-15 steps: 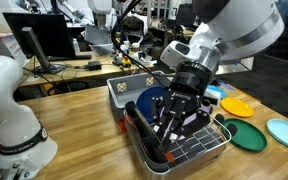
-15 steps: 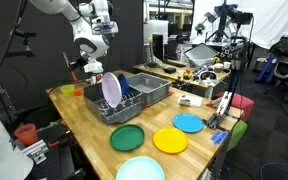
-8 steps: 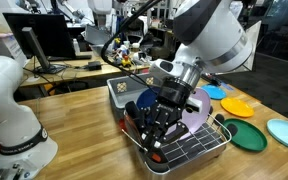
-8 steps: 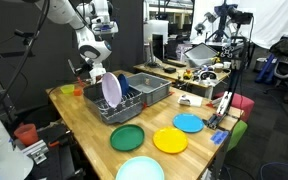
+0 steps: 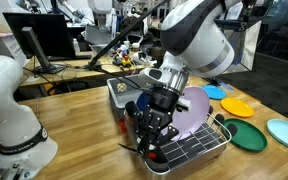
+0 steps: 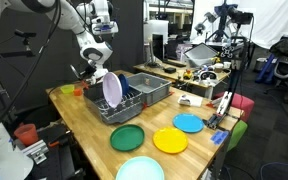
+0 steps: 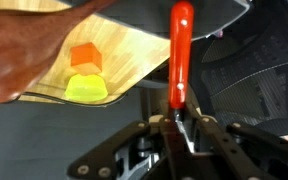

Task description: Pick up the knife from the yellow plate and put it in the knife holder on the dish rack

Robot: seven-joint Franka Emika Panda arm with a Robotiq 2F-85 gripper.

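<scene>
The knife (image 7: 180, 50) is off the yellow plate (image 6: 170, 140), and that plate lies bare on the table, well apart from the arm. So the picking-up part looks done. The gripper (image 7: 180, 122) is shut tight on the knife. In the wrist view its two fingers pinch the blade near the handle, and the orange-red handle sticks straight out past the fingertips. In an exterior view the gripper (image 5: 149, 135) hangs low over one end of the dish rack (image 5: 212, 143), tipped down toward it. The black knife holder (image 5: 133, 115) stands just beside the gripper at that end. A pale plate (image 5: 191, 110) stands upright in the rack on the gripper's other side, close to it. The knife itself can be made out in the exterior views, but it is not clear if its tip is inside the holder or only near it. What looks left to do is to slide the knife down into the black holder, open the fingers, and lift the arm away. The job seems more than half done.
</scene>
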